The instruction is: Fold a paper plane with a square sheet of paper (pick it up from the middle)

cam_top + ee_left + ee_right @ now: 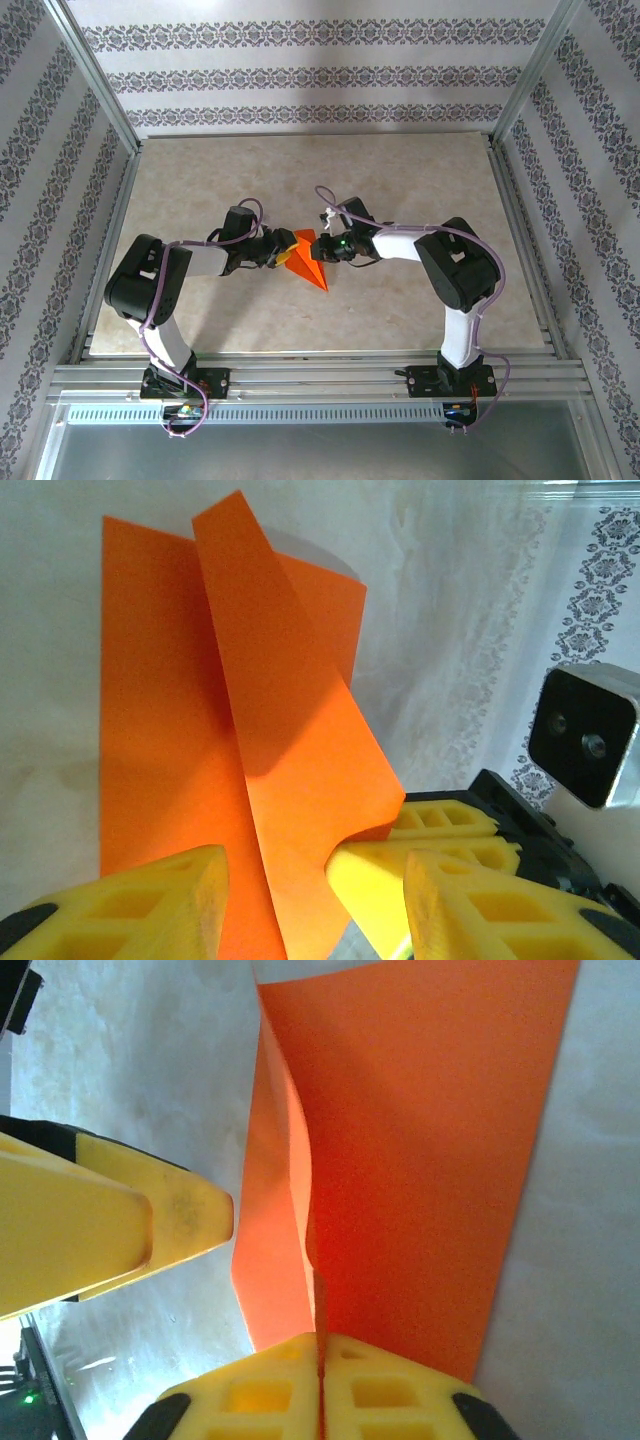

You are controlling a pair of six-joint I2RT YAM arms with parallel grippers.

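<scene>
Orange-red square sheet of paper (310, 260), creased narrow, sits at mid-desk (420, 180) with its long axis running 11 to 5 o'clock. The right claw (318, 1355) is pinched together on its fold from 3 o'clock. The left claw (300, 880), jaws apart, is just short of the paper at 9 o'clock.

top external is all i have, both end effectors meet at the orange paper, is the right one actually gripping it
Observer: Yes. The right wrist view shows the right end effector shut on a raised fold of the square sheet of paper.
Operator: and the left one
Observer: The left wrist view shows the left end effector open, the paper lying beyond its fingertips.
Operator: any of it flat
Observer: Yes, the right wrist view shows a wide panel that seems to lie flat on the table.
</scene>
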